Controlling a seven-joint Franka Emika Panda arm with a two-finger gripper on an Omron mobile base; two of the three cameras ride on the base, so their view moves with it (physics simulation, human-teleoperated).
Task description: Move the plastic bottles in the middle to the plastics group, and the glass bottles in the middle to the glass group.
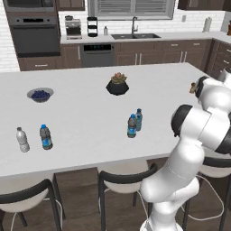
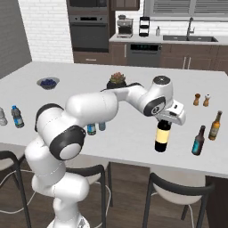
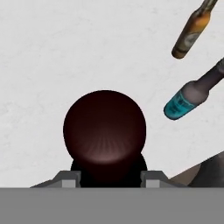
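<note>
I've got the tall dark wine bottle with slim neck and pale cream-yellow label (image 2: 163, 136) pinched at its neck in my gripper (image 2: 165, 118), jaws narrowed onto it, w/ the bottle upright over the white counter (image 2: 133, 129), near the front edge. Can't tell if its base touches the top. Step in hand, I'd say: carrying glass to the glass group. That group stands just to the right: teal-labelled dark bottle (image 2: 198, 140) and amber-brown bottle (image 2: 215, 125).

Next calls for a bit more travel right, then lowering straight and releasing w/o knocking the teal one.

From the hand view the wine bottle (image 3: 105, 131) looks round-shouldered, glossy, near-black maroon. Two small blue-capped plastic bottles (image 1: 134, 122) wait mid-counter; the plastics group (image 1: 34, 138) is at far left.
</note>
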